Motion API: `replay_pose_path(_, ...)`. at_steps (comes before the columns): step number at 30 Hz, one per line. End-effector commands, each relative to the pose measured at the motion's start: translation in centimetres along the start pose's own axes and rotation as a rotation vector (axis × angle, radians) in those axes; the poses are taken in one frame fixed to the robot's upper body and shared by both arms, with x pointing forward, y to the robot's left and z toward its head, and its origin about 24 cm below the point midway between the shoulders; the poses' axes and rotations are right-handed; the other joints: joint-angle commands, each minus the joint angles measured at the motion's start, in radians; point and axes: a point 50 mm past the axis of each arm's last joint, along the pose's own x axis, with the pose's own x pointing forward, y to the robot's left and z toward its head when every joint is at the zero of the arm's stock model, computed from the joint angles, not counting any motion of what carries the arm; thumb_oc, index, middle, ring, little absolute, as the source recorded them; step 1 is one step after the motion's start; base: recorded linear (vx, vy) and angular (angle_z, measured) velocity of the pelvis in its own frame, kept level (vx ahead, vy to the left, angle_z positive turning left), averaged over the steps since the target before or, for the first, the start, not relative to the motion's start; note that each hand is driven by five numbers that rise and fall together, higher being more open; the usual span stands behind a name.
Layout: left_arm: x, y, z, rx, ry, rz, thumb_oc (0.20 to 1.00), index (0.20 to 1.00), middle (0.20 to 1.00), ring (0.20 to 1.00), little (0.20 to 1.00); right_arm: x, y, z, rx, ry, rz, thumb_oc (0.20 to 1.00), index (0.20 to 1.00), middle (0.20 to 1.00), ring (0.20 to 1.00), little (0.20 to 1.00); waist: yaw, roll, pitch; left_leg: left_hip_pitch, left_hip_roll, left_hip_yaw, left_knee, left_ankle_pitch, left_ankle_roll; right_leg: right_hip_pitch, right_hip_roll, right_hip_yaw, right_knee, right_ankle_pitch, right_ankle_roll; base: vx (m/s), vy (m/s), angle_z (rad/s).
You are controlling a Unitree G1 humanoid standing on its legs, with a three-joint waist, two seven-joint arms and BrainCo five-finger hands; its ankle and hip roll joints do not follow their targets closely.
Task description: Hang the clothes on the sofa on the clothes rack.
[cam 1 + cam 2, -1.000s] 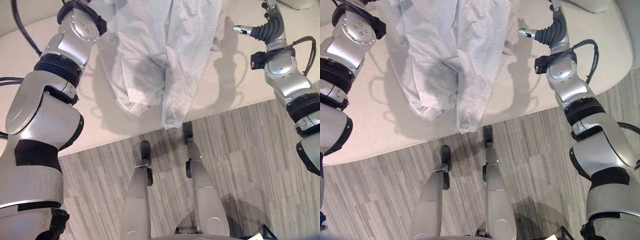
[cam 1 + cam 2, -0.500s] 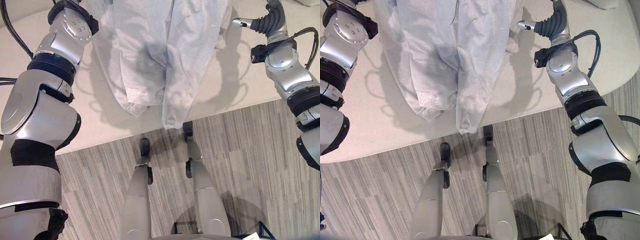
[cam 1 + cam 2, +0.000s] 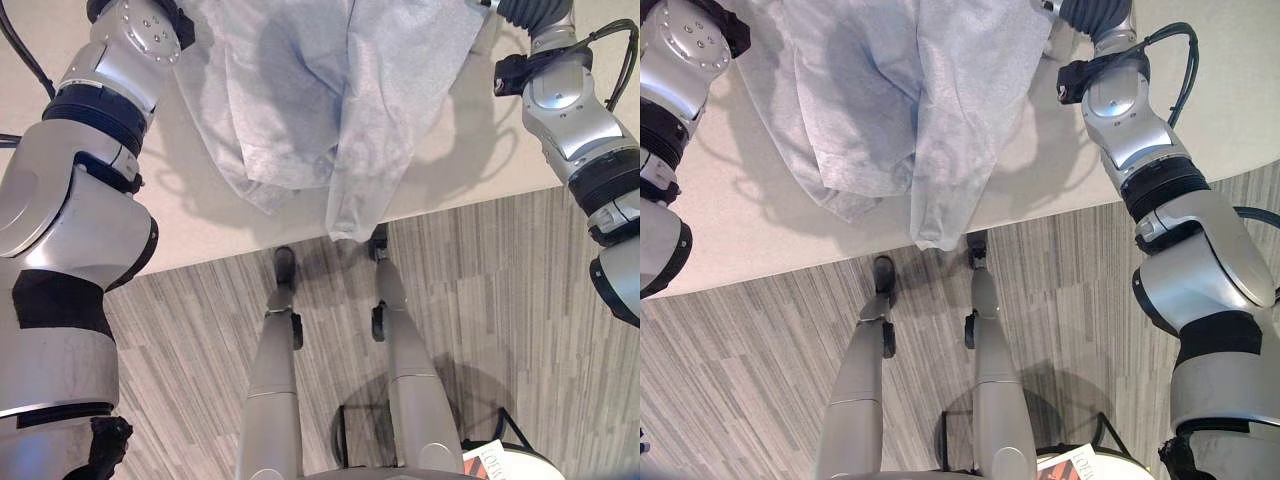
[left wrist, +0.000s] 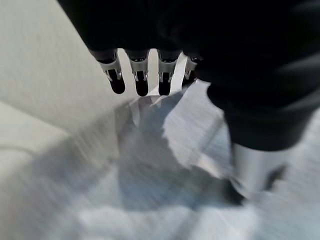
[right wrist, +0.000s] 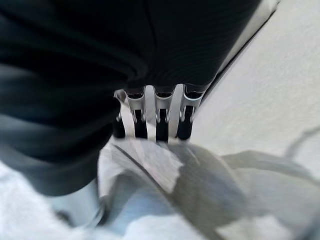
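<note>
The pale grey-blue cloth garment (image 3: 330, 110) lies lengthwise between both arms on the cream sofa seat (image 3: 470, 150). The left hand (image 4: 140, 75) and right hand (image 5: 155, 117) each reach towards its upper edge, equally near.

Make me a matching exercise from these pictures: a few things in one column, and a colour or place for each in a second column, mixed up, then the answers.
Things:
1. garment
2. sofa
3. floor
4. left hand

Descriptions:
A. grey striped planks
B. cream, under the cloth
C. pale blue-grey, hanging down past the sofa's edge
D. dark-tipped fingers spread above the cloth's upper edge

Pairs: 1-C, 2-B, 3-A, 4-D
</note>
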Motion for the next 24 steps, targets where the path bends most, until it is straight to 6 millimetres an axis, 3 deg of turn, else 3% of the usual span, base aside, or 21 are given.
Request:
replay_pose_path(1, 2.6, 7.7, 4.9, -0.144, -0.133, 0.227, 0.200, 0.200, 0.200, 0.200, 0.200, 2.1, 0.9, 8.4, 0.037, -0.282, 0.034, 0.200, 0.200, 0.200, 0.200, 0.200, -0.015, 0.069, 0.109, 0.199, -0.035, -0.044, -0.369, 0.202, 0.026, 0.130, -0.048, 0.013, -0.035, -0.071, 0.150, 0.00, 0.000, 0.00)
replay_pose_path(4, 2.5, 7.8, 5.1, -0.166, -0.143, 0.251, 0.200, 0.200, 0.200, 0.200, 0.200, 1.6, 1.5, 9.2, 0.033, -0.332, 0.058, 0.200, 0.200, 0.200, 0.200, 0.200, -0.015, 0.075, 0.103, 0.207, -0.037, -0.048, -0.389, 0.200, 0.032, 0.125, -0.048, 0.011, -0.035, -0.075, 0.145, 0.00, 0.000, 0.00)
replay_pose_path(10, 2.2, 7.9, 5.3, -0.185, -0.168, 0.294, 0.200, 0.200, 0.200, 0.200, 0.200, 0.6, 1.0, 8.7, 0.035, -0.373, 0.034, 0.200, 0.200, 0.200, 0.200, 0.200, -0.005, 0.080, 0.093, 0.215, -0.045, -0.044, -0.392, 0.193, 0.035, 0.135, -0.047, -0.008, -0.035, -0.084, 0.143, 0.01, -0.017, 0.01)
replay_pose_path(15, 1.6, 8.6, 4.9, -0.229, -0.187, 0.379, 0.200, 0.200, 0.200, 0.200, 0.200, -1.2, -0.6, 8.4, 0.063, -0.460, -0.043, 0.200, 0.200, 0.200, 0.200, 0.200, -0.008, 0.086, 0.089, 0.228, -0.046, -0.050, -0.359, 0.158, 0.038, 0.164, -0.041, -0.004, -0.035, -0.102, 0.134, 0.03, -0.062, 0.08)
replay_pose_path(24, 0.6, 10.7, 4.4, -0.283, -0.244, 0.498, 0.200, 0.200, 0.200, 0.200, 0.200, -3.7, -4.5, 8.1, 0.091, -0.563, -0.197, 0.200, 0.200, 0.200, 0.200, 0.200, -0.021, 0.095, 0.094, 0.216, -0.053, -0.065, -0.308, 0.141, 0.034, 0.174, -0.041, 0.026, -0.031, -0.100, 0.125, 0.01, -0.052, 0.05)
